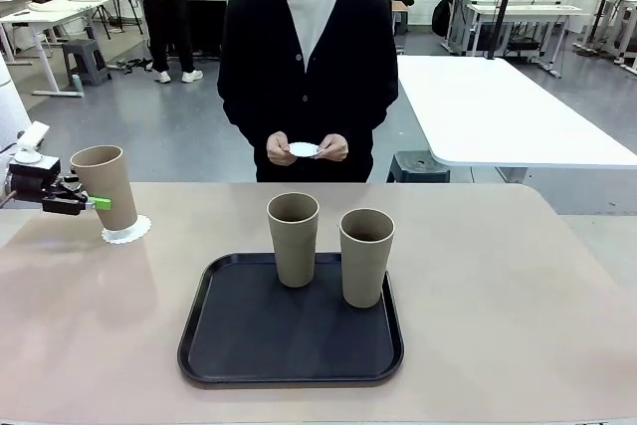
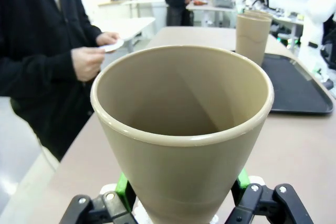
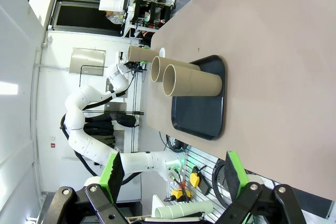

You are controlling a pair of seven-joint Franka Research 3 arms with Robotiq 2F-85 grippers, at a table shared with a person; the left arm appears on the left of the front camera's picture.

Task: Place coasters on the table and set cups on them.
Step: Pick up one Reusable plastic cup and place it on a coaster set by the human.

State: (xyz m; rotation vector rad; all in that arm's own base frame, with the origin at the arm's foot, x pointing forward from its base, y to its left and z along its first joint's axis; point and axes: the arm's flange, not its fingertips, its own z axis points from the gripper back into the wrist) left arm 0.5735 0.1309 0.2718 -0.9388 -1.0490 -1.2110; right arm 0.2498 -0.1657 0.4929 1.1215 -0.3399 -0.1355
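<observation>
My left gripper (image 1: 88,203) is shut on a taupe cup (image 1: 106,186) at the table's far left. The cup leans slightly, with its base on a white scalloped coaster (image 1: 127,231). In the left wrist view the green pads (image 2: 123,188) press both sides of this cup (image 2: 184,124). Two more cups (image 1: 294,236) (image 1: 365,256) stand upright on the black tray (image 1: 249,345). The person holds another white coaster (image 1: 304,149) in both hands at the far edge. My right gripper (image 3: 174,182) is open and holds nothing, well off the table's side, looking across at the tray cups (image 3: 191,81).
The beige table (image 1: 498,286) has free room to the right of the tray and along its far edge. The person stands at the far middle. A white rectangular table (image 1: 498,106) stands behind at the right.
</observation>
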